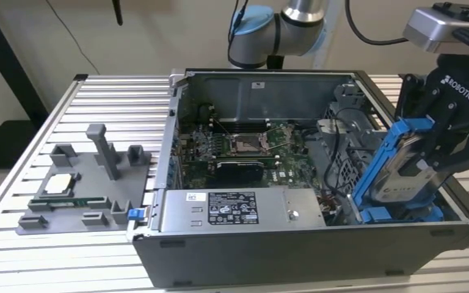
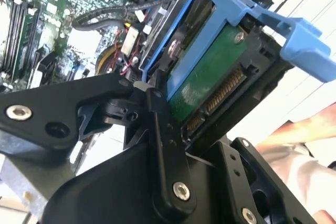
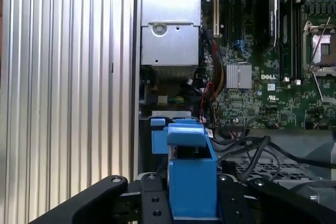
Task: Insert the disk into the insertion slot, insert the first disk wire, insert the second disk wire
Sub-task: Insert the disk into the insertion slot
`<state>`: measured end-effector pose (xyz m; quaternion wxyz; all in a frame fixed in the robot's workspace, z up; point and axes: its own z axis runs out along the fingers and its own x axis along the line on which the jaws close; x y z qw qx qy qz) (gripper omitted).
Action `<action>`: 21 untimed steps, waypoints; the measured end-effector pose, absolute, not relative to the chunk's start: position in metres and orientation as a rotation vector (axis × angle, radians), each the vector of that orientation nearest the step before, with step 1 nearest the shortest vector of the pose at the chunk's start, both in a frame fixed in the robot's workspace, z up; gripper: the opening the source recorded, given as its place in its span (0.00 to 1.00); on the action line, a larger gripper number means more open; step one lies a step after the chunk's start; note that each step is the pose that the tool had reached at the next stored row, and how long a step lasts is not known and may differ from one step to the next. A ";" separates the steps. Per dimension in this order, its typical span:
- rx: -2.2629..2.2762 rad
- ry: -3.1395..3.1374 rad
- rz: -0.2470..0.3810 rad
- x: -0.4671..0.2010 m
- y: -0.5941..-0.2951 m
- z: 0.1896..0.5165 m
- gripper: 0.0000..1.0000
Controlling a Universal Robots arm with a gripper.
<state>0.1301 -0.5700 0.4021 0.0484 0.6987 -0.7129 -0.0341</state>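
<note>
One black robot hand (image 1: 432,155) is closed on one silver-grey hard drive in a blue plastic carrier (image 1: 393,183), held steeply tilted over one grey metal bay with blue clips (image 1: 381,215) inside one open dark grey computer case (image 1: 300,256).

disk (image 1: 399,183) in tool (image 1: 436,163), over insertion slot (image 1: 397,215) | motherboard (image 1: 251,149) to exterior view's left of it

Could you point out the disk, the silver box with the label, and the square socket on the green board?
disk (image 1: 405,184), exterior view, on its silver face.
silver box (image 1: 279,201), exterior view, on bare metal of its top.
socket (image 1: 245,144), exterior view, on its middle.
</note>
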 end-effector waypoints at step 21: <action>2.119 -2.163 -0.123 0.144 -0.570 0.379 0.00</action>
